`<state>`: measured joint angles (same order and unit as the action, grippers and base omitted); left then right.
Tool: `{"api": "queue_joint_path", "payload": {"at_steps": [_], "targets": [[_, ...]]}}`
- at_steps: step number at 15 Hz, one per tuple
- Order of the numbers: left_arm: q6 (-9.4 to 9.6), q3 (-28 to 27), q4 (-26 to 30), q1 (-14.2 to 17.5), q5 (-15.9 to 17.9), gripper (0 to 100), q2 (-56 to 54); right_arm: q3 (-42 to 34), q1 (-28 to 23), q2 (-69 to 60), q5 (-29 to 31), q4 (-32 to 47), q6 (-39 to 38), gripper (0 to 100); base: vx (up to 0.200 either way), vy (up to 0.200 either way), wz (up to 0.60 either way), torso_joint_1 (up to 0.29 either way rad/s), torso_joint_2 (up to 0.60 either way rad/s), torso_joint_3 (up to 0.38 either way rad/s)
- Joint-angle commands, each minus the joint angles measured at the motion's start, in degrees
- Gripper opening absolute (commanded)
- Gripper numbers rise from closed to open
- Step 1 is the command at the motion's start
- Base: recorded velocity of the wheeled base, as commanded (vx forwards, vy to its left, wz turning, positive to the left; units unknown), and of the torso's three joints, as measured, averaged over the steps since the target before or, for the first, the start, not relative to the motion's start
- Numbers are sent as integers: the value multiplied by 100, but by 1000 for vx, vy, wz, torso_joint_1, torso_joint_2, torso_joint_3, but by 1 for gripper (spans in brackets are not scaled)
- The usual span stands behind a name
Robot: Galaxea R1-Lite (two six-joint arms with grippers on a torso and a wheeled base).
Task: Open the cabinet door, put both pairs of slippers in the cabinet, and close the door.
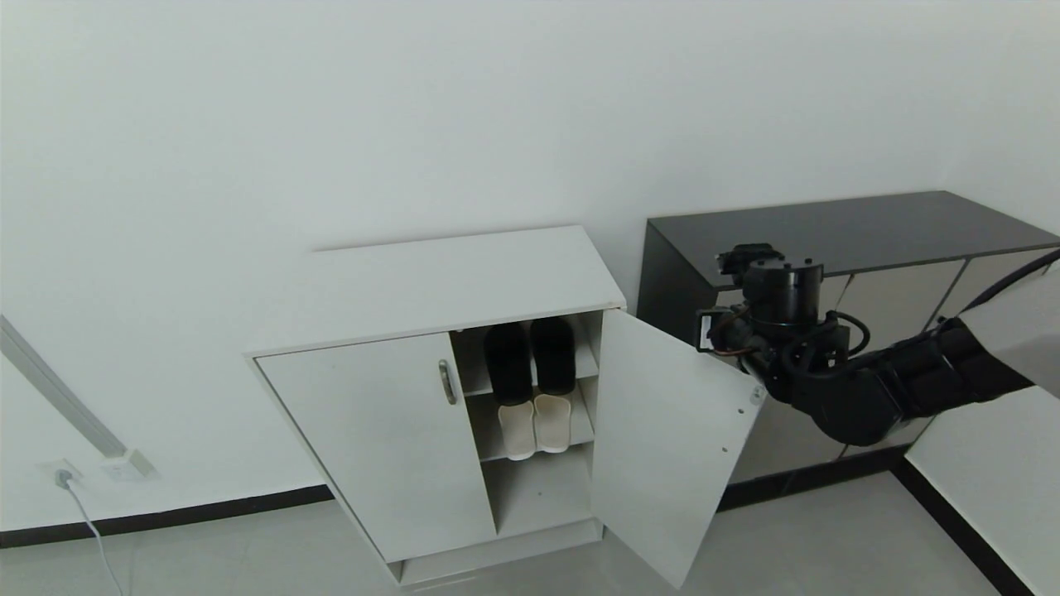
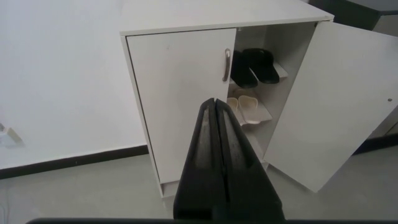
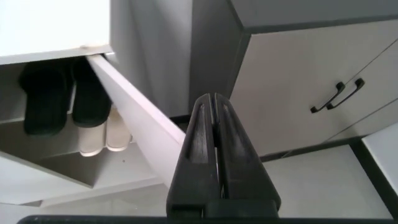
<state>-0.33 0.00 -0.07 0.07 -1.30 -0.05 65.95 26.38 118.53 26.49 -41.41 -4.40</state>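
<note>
Way in: between shut left door (image 1: 385, 447) and swung-out right door (image 1: 671, 447).
Shelves: black slippers (image 1: 530, 360) above, white slippers (image 1: 535, 424) below them; bottom shelf (image 1: 538, 494) free.
Behind door: dark sideboard (image 1: 828, 228).

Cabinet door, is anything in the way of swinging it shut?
Nothing visible. The door stands open with its swing path clear; the black slippers and white slippers lie inside the cabinet, the white toes at the edge of their shelf.

No legible text, label, number or sign — cabinet (image 1: 381, 439) surfaces plain.
</note>
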Motion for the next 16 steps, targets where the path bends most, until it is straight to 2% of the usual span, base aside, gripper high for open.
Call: {"api": "queue_joint_path", "payload": {"at_steps": [1, 16], "targets": [[-2, 0, -1, 1, -1, 0, 5, 164, -107, 399, -30, -7, -8, 0, 0, 0, 0, 0, 0, 0], [-2, 0, -1, 1, -1, 0, 5, 32, -151, 759, -47, 28, -8, 0, 0, 0, 0, 0, 0, 0]]}}
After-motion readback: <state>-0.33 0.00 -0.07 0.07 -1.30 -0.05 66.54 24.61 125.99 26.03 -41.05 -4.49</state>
